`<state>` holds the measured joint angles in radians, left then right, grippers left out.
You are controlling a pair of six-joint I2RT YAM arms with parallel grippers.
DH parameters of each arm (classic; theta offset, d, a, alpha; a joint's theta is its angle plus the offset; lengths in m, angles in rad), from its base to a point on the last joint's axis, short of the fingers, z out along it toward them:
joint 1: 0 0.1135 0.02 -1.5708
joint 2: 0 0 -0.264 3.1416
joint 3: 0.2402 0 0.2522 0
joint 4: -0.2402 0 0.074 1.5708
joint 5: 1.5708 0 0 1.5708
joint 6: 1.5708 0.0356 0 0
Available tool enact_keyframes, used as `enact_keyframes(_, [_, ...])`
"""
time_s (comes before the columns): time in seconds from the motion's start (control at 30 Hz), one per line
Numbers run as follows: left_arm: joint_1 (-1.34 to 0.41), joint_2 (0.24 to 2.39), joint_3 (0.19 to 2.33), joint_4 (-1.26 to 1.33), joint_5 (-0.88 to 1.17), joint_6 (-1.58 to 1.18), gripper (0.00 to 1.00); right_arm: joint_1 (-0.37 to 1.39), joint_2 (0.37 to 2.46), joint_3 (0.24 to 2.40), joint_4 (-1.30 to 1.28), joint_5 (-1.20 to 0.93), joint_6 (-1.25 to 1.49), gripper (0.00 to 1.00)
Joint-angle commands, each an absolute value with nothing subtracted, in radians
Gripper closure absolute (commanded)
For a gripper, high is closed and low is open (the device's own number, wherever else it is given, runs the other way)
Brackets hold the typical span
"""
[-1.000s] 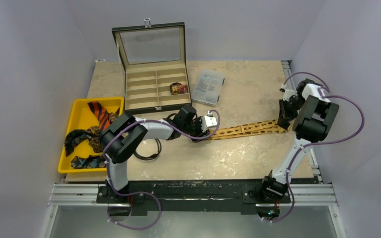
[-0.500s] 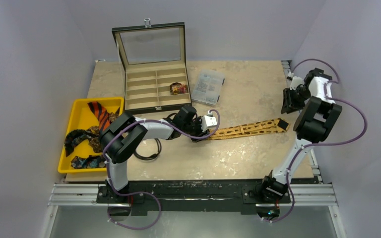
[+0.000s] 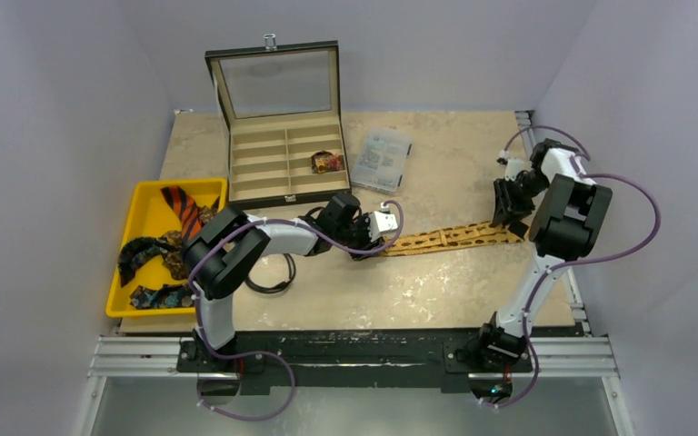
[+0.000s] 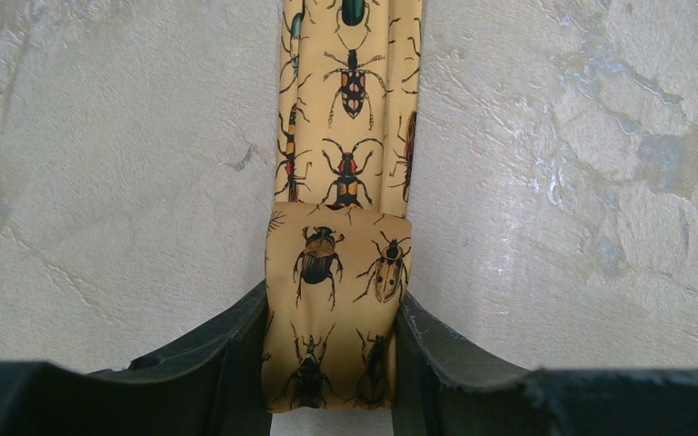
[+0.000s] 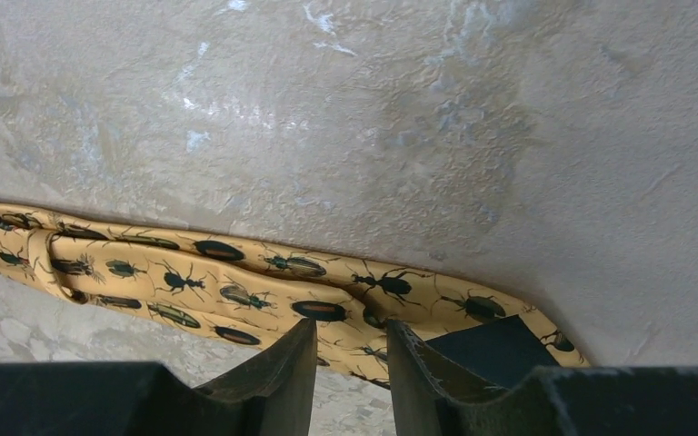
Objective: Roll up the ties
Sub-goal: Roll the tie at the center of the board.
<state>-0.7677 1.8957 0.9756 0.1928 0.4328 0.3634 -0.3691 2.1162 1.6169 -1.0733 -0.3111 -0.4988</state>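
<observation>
Tan-gold beetle-print tie (image 4: 350, 136), folded end clamped between left gripper (image 4: 332, 363) fingers (image 4: 227, 363); flat on marbled table (image 4: 554, 182).

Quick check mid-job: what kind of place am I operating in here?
Probably a lab robot test cell: blank walls box in the stone-look table, an aluminium rail runs along its near edge, and ties wait in a yellow tray.

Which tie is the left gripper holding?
The tan-gold beetle-print tie, stretched across the table; the orange striped tie and dark ties lie in the yellow tray.
</observation>
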Motion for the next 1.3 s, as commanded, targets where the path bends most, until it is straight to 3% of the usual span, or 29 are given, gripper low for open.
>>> enact_keyframes(0.0, [-0.757,1.946,0.938,0.002,0.348,0.396,0.83,-0.352,2.023,1.6,-1.037,-0.277,-0.488,0.66])
enact_keyframes(0.23, [-0.757,1.951,0.947,0.003,0.344,0.394,0.83,-0.326,2.022,1.57,-1.012,-0.233,-0.49,0.65])
enact_keyframes(0.37, [-0.756,1.956,0.948,0.002,0.343,0.387,0.83,-0.316,2.028,1.554,-0.988,-0.206,-0.486,0.57])
enact_keyframes(0.57, [-0.757,1.961,0.951,0.002,0.34,0.387,0.83,-0.291,2.029,1.513,-0.962,-0.198,-0.486,0.73])
enact_keyframes(0.77, [-0.757,1.961,0.953,0.002,0.336,0.389,0.83,-0.291,2.007,1.546,-0.995,-0.217,-0.504,0.99])
enact_keyframes(1.27, [-0.757,1.962,0.949,0.002,0.334,0.387,0.83,-0.349,1.9,1.478,-1.06,-0.158,-0.554,1.0])
